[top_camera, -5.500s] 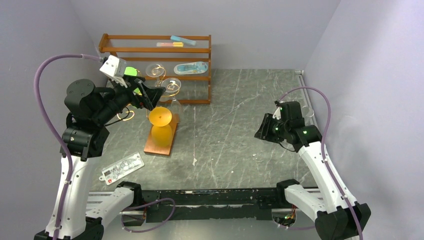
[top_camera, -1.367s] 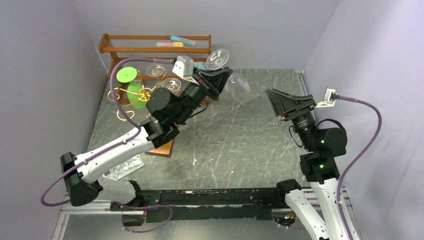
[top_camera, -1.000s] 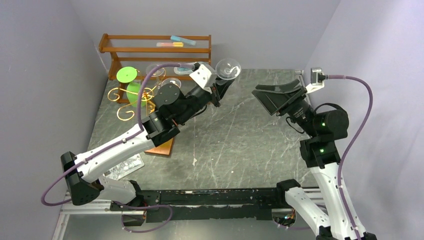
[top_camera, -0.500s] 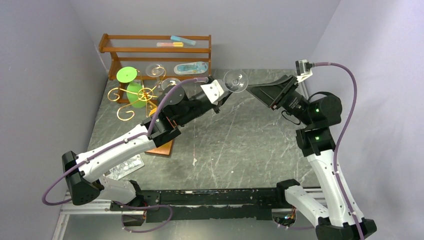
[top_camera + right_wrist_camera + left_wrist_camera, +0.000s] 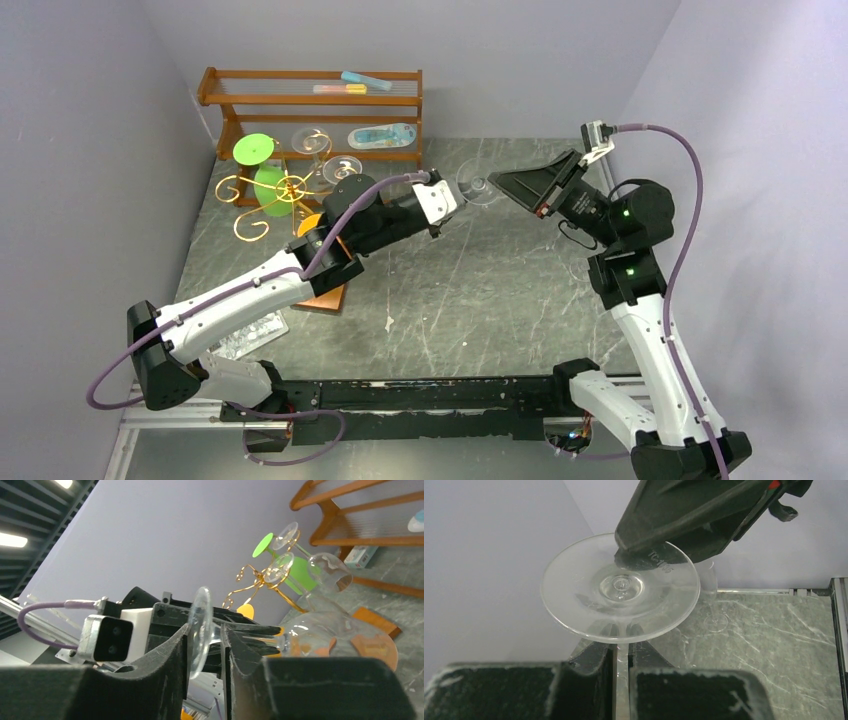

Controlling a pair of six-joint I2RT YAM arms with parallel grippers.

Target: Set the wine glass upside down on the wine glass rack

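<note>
Overhead, the meeting: Above the table (image 5: 480, 300), the left gripper (image 5: 455, 200) and the right gripper (image 5: 497, 183) come tip to tip in mid-air, with the glass (image 5: 478, 187) between them.
Overhead, the glass: We see it held upside down off the table, foot up and bowl down. It is well to the right of the rack (image 5: 285, 187) and not on it.
Overhead, the rack: It stands near the left wall, in front of the shelf (image 5: 310, 100). A green glass (image 5: 255, 150) hangs on it upside down, clear glasses (image 5: 345, 168) show just beside, and an orange glass (image 5: 309, 222) peeks out next to the left arm.
Left wrist, the left gripper (image 5: 621, 652): It is clenched on the stem just below the foot, and we look straight onto that round foot (image 5: 620, 587).
Left wrist, the right gripper: Its black fingers reach in from above, one on each side of the foot's upper edge.
Left wrist, the background: A spare glass (image 5: 714, 623) stands upright on the table near the right wall.
Right wrist, the right gripper (image 5: 205, 630): Its jaws straddle the foot's rim, one on each side and close to it. We cannot tell whether they are pressing on it.
Right wrist, the glass: The stem runs right to the bowl (image 5: 330, 635), with the left gripper's fingers (image 5: 250, 630) alongside it.
Right wrist, beyond: We see the rack (image 5: 250, 580) and the green glass (image 5: 300, 572) in front of the shelf (image 5: 360, 541).
</note>
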